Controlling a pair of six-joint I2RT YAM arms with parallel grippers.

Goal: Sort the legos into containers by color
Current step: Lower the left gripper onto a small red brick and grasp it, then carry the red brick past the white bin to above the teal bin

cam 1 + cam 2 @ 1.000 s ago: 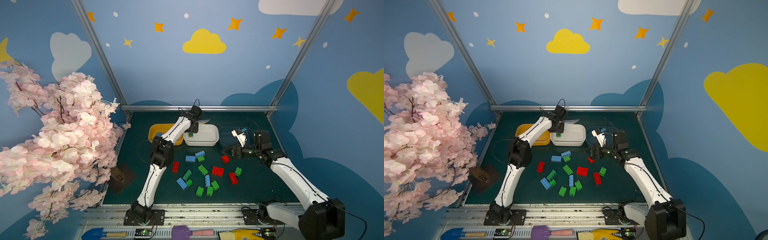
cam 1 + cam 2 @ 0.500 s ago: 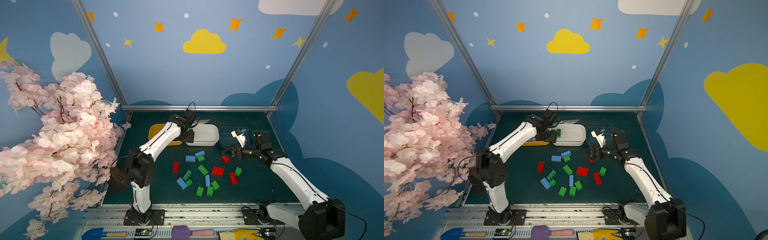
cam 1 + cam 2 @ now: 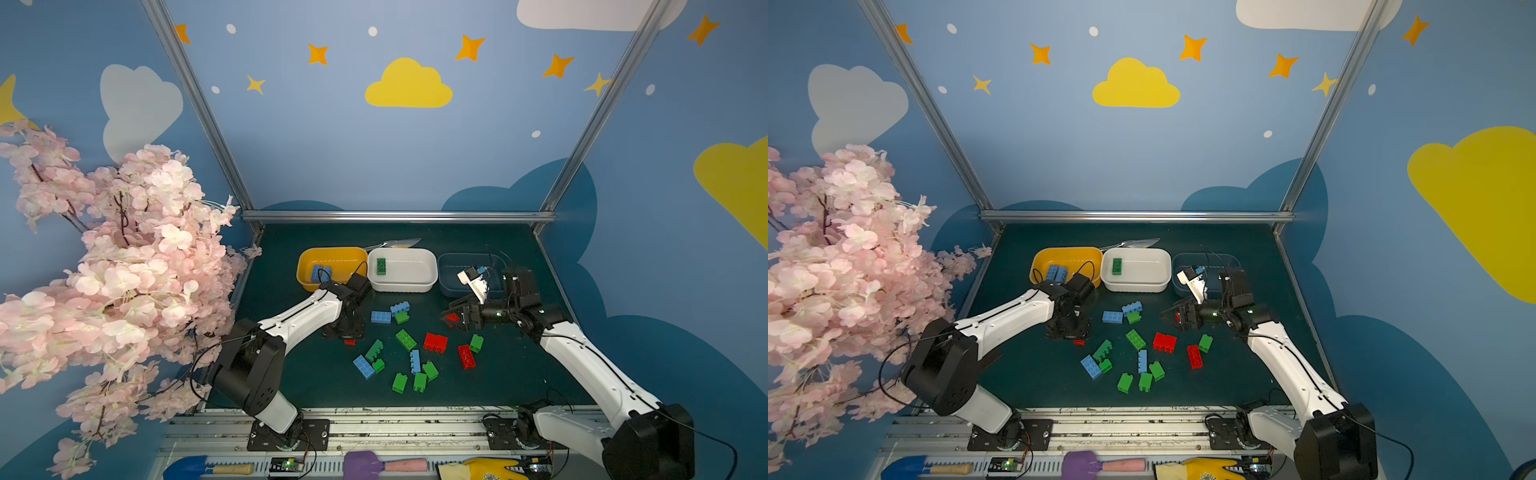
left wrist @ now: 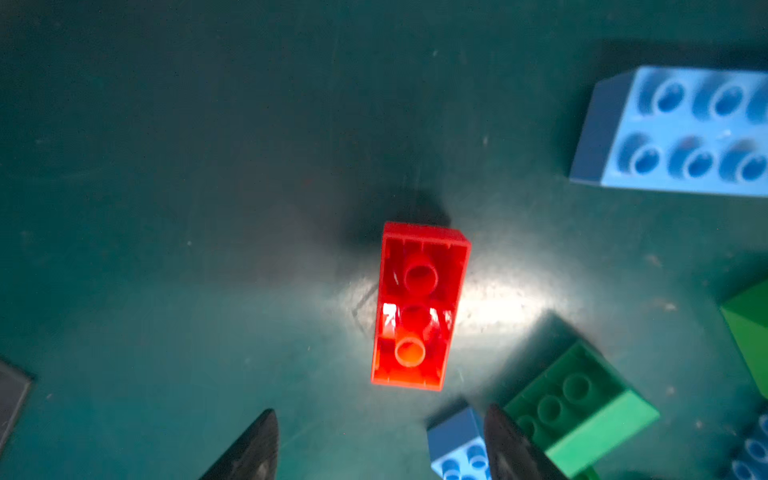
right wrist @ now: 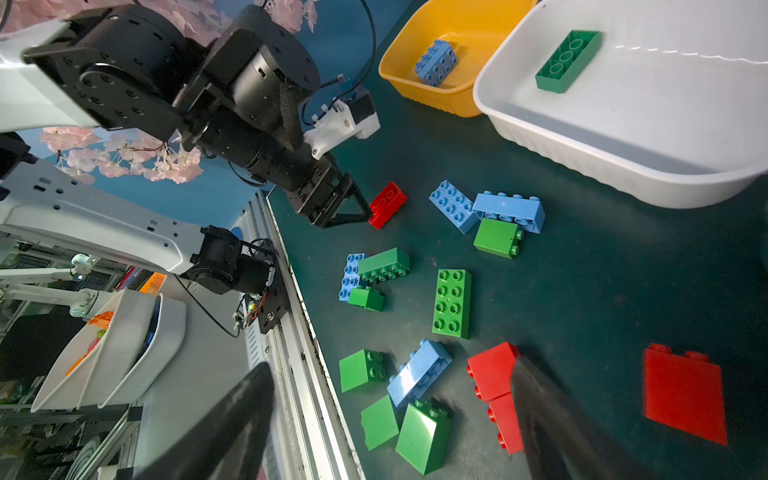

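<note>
Tubs (image 3: 415, 284) line the back of the table (image 3: 291, 374), one per colour. Yellow tub (image 3: 305, 272) holds a blue brick (image 3: 321, 272). Left hand (image 4: 380, 419) hovers above a small red brick (image 4: 419, 307), jaws parted and empty, seemingly lined up to straddle it. White tub (image 3: 1142, 284) keeps a green brick (image 3: 380, 266). Loose bricks (image 3: 405, 338) lie scattered in front. Right hand (image 3: 448, 320), wide open and empty, hangs by a second red brick (image 5: 685, 395) near the dark tub (image 3: 446, 282), likely meant for reds.

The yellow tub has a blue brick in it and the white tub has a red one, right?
No. The white tub holds a green brick, not red; the right wrist view shows it. The yellow tub does hold a blue brick.
</note>
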